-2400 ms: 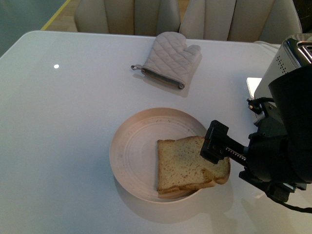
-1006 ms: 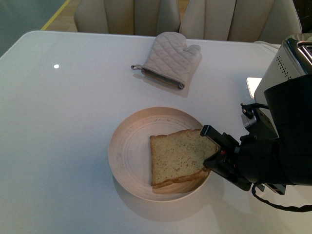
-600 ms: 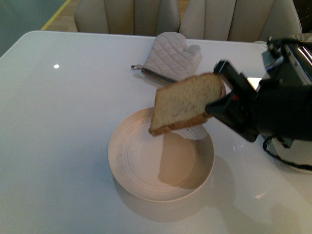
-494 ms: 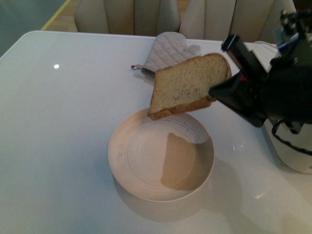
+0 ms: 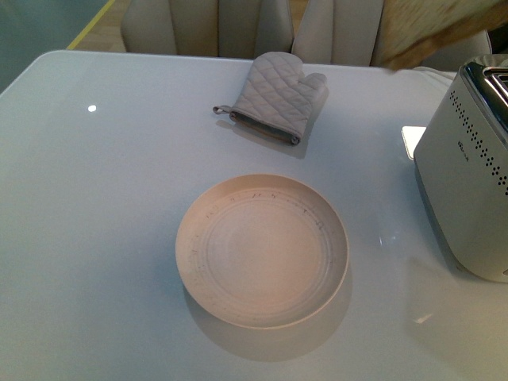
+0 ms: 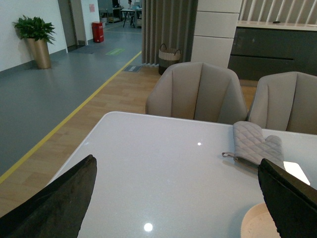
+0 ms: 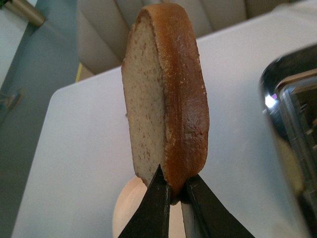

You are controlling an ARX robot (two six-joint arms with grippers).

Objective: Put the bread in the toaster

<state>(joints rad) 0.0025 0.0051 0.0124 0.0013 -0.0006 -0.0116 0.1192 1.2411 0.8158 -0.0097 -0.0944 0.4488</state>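
The bread (image 7: 166, 104) is a tan slice with a brown crust, held on edge high above the table by my right gripper (image 7: 173, 191), which is shut on its lower edge. In the front view only a blurred corner of the bread (image 5: 432, 28) shows at the top right; the right arm is out of frame. The white toaster (image 5: 468, 190) with dark dots stands at the table's right edge, and its chrome top (image 7: 292, 119) lies just beside the slice. My left gripper (image 6: 178, 198) is open over bare table, holding nothing.
A round cream plate (image 5: 262, 250) sits in the middle of the table with nothing on it. A quilted grey oven mitt (image 5: 278, 95) lies behind it. Beige chairs (image 5: 206, 24) stand along the far edge of the table.
The right gripper has lifted the bread off the plate and carried it up and to the right, toward the toaster. The right arm has left the front view.
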